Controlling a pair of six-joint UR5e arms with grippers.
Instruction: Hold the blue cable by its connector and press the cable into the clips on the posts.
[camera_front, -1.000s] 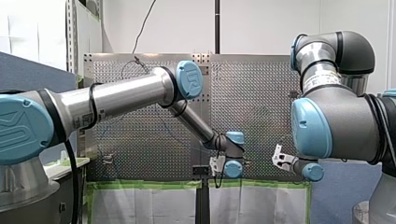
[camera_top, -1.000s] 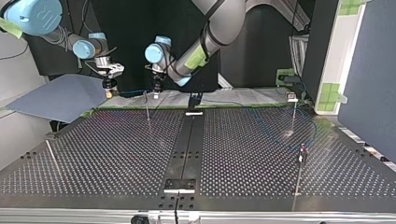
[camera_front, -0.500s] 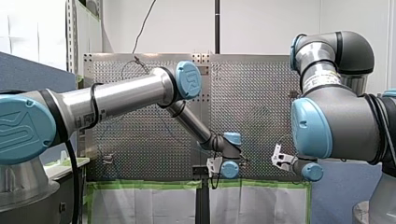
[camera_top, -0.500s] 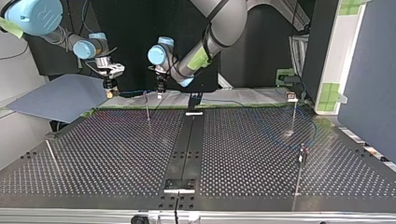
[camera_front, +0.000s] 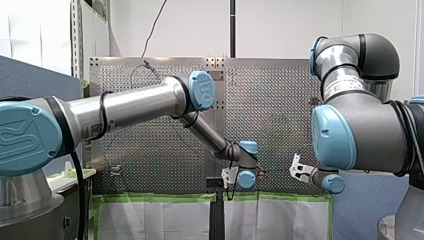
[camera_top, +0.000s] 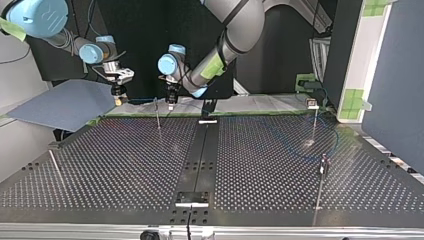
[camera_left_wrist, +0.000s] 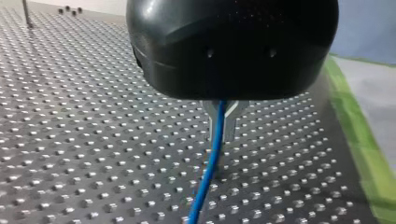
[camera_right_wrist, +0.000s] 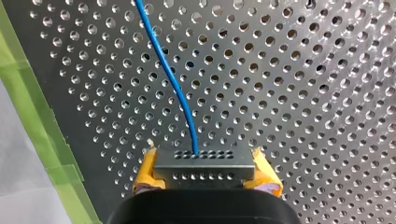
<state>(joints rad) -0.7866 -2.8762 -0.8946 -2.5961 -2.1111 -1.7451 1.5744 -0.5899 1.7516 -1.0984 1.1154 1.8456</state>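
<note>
The blue cable (camera_right_wrist: 173, 84) leaves a grey connector block (camera_right_wrist: 204, 162), and my right gripper (camera_right_wrist: 204, 179) is shut on that block with its yellow pads. In the top view my right gripper (camera_top: 118, 99) hangs over the table's far edge at the left. From there the cable (camera_top: 142, 99) runs toward my left gripper (camera_top: 171, 103). My left gripper (camera_left_wrist: 219, 136) is shut on the cable (camera_left_wrist: 211, 168) between its metal fingers, just above the perforated plate (camera_left_wrist: 84, 140). It hovers right beside a thin post (camera_top: 157, 116) with a clip on top.
More thin posts stand at the top view's right (camera_top: 314, 120), front right (camera_top: 321, 182) and left (camera_top: 55, 167). A black rail (camera_top: 200, 150) runs down the table's middle. Green tape (camera_left_wrist: 362, 154) and a grey sheet (camera_top: 65, 102) lie past the far edge.
My left gripper has shifted slightly toward the top view's right and lower, staying next to the post with the cable in it. My right arm has barely moved.
</note>
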